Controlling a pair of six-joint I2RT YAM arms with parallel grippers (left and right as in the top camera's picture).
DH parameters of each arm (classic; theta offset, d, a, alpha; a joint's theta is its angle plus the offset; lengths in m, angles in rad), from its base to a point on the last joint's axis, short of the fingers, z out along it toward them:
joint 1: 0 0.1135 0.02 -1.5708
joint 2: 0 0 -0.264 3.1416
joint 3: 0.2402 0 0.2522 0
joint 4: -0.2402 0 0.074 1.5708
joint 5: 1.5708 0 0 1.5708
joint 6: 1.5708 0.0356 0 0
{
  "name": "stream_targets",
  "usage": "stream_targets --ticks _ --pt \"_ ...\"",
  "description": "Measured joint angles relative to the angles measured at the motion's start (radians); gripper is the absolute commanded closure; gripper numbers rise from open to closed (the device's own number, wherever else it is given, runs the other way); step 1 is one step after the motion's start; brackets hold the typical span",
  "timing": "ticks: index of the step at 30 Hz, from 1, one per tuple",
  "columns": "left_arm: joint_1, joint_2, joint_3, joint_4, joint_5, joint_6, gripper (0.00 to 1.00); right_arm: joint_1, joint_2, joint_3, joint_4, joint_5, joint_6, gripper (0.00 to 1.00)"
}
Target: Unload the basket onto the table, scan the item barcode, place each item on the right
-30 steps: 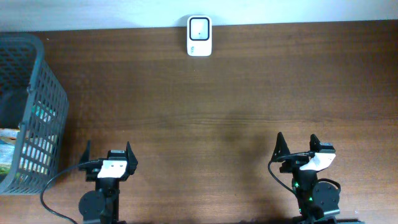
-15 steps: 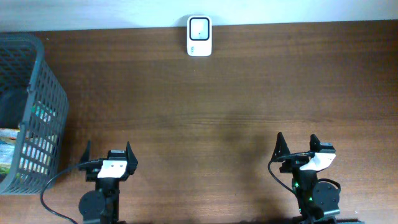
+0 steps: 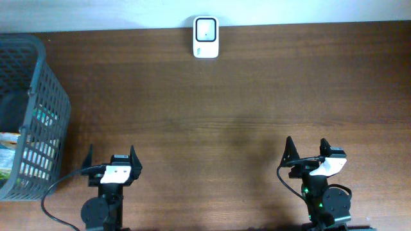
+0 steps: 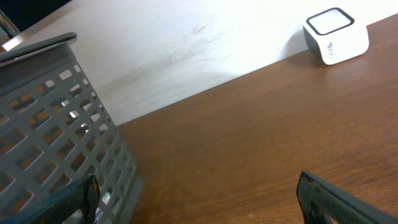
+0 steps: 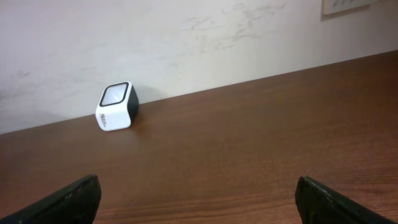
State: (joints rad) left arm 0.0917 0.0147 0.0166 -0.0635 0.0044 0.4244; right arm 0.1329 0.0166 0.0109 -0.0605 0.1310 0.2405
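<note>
A white barcode scanner [image 3: 205, 37] with a dark window stands at the table's far edge by the wall; it also shows in the left wrist view [image 4: 336, 36] and the right wrist view [image 5: 116, 106]. Packaged items [image 3: 8, 151] lie inside the grey basket [image 3: 40, 83] at the left, only partly visible through its mesh. My left gripper [image 3: 111, 156] is open and empty near the front edge, just right of the basket [image 4: 50, 124]. My right gripper [image 3: 306, 149] is open and empty at the front right, over bare wood.
The brown wooden table [image 3: 225, 109] runs back to a pale wall [image 5: 186, 37]. The basket stands close to the left gripper's left finger [image 4: 81, 193].
</note>
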Motion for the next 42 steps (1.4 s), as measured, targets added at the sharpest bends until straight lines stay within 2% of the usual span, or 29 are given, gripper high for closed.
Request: stream_targets --ticks 9,13,17,24,37,42 --pt "0.000 0.000 0.015 0.043 0.087 -0.028 0.01 0.000 0.000 0.000 0.000 0.000 0.000 0.01" --pt "0.000 0.028 0.117 0.011 0.119 -0.055 0.01 0.000 0.000 0.000 0.000 0.000 -0.001 0.01" --pt "0.000 0.142 0.278 -0.050 0.160 -0.068 0.01 0.000 0.000 0.000 0.000 0.000 0.000 0.01" --pt "0.000 0.440 0.612 -0.233 0.244 -0.073 0.01 0.000 0.000 0.000 0.000 0.000 0.000 0.01" --pt "0.000 1.023 1.298 -0.808 0.372 -0.089 0.01 0.000 0.000 0.000 0.000 0.000 0.000 0.01" --pt "0.000 1.125 1.454 -0.834 0.399 -0.089 0.01 0.000 0.000 0.000 0.000 0.000 -0.001 0.01"
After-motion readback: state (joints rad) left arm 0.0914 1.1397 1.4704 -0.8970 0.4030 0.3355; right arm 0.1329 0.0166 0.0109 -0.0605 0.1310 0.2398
